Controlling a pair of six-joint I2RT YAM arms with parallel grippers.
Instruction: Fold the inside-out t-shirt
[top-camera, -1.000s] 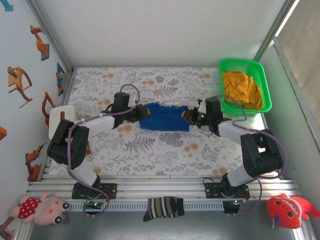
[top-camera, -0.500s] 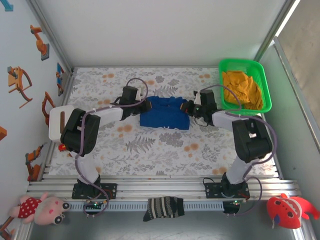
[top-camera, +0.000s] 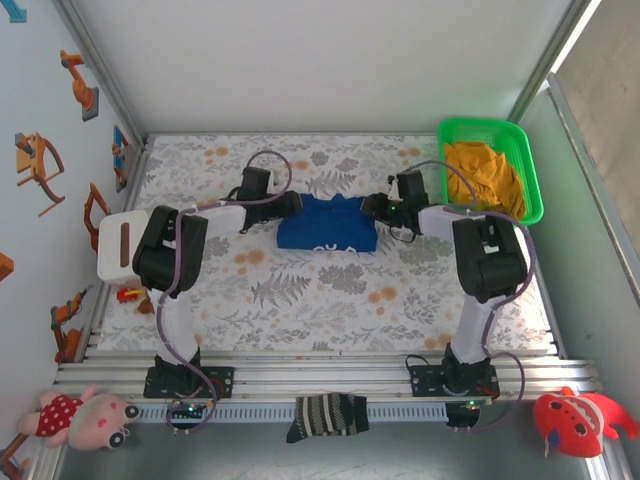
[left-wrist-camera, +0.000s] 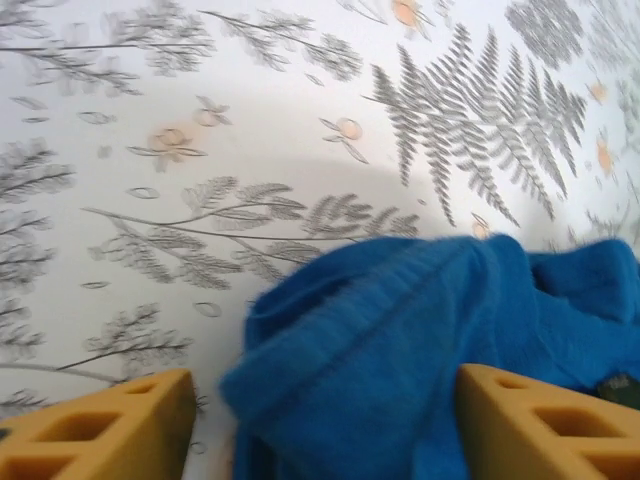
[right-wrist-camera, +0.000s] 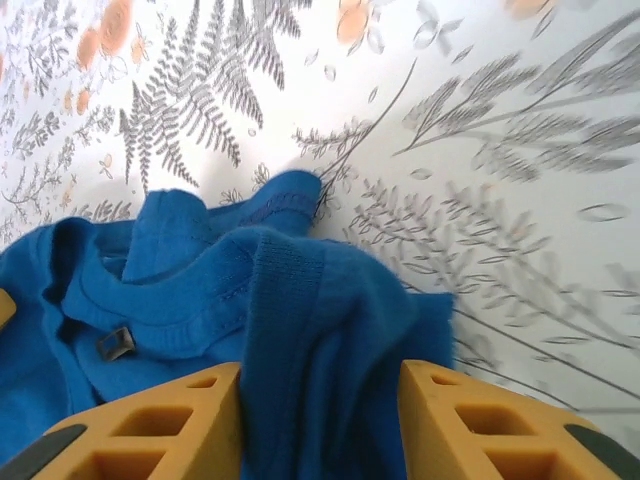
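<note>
The inside-out t-shirt (top-camera: 328, 228) is lying folded on the surface (top-camera: 300, 300), the left pincer (left-wrist-camera: 325, 400) gaping released at one end, the right pincer (right-wrist-camera: 320, 385) straddling the other, grip impossible to tell; I'd say they're finishing a fold and needing to lift clear.

The t-shirt (top-camera: 327, 230) is royal blue with white lettering, with a small dark tag (right-wrist-camera: 116, 343) at its neckline. The table cover (top-camera: 300, 295) is white, printed with grey ferns and pale orange blossoms. The basket (top-camera: 531, 190) is bright green and the cloth (top-camera: 485, 178) in it orange-yellow. The fingers (left-wrist-camera: 95, 430) of the left gripper (left-wrist-camera: 325, 430) and the right gripper (right-wrist-camera: 320, 425) are amber-yellow (the right pair edged with dark grey). The sock (top-camera: 327, 415) is striped: black and white.
</note>
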